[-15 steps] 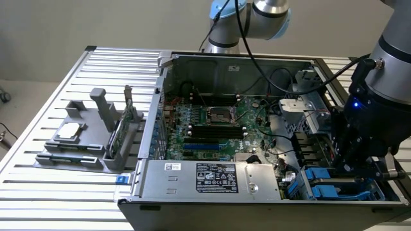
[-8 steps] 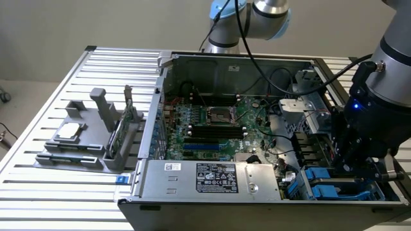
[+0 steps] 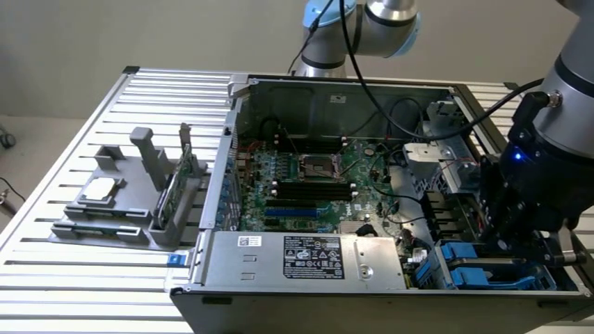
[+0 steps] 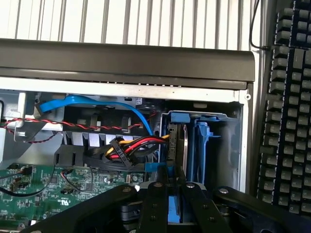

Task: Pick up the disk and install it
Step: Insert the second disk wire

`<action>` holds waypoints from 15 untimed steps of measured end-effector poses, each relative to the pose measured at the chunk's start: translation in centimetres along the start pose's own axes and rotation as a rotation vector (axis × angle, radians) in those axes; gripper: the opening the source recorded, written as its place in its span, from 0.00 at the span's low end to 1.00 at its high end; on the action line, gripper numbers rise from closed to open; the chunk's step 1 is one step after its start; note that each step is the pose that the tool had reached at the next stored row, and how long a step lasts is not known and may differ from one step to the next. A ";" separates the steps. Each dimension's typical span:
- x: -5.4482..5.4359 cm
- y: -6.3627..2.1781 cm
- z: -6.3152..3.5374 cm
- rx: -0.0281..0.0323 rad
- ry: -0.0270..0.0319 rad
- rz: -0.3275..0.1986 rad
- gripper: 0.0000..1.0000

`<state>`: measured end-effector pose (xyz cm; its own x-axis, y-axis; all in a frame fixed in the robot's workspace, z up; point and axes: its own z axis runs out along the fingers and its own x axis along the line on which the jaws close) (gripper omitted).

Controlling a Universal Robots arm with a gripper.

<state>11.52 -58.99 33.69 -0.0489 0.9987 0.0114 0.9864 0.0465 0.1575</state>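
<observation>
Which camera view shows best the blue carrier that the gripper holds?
The wrist view: the blue carrier sits between the fingers of the gripper, near the drive bay. In the exterior view, the gripper mostly hides it.

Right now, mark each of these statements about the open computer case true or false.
1. The gripper is over the drive bay at the case's corner. True.
2. The case has its side panel on. False: it lies open, motherboard exposed.
3. A keyboard lies beside the case. True.
4. The grey fixture sits inside the case. False: it stands on the slatted table, outside.
5. The gripper's fingers clasp a blue carrier. True.
</observation>
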 end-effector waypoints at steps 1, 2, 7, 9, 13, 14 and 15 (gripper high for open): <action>-0.1 0.00 0.00 0.0000 0.0007 0.000 0.16; -0.1 -0.01 -0.01 -0.0001 0.0015 0.001 0.16; -0.3 -0.02 0.00 -0.0004 0.0078 0.002 0.16; -0.4 -0.02 -0.01 -0.0005 0.0105 0.003 0.16; -0.4 -0.02 0.01 -0.0007 0.0136 0.005 0.16; -0.4 -0.01 0.01 -0.0007 0.0139 0.006 0.16; -0.4 -0.01 0.01 -0.0007 0.0140 0.007 0.16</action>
<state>11.53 -59.39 33.67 -0.0444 0.9987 0.0263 0.9866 0.0397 0.1580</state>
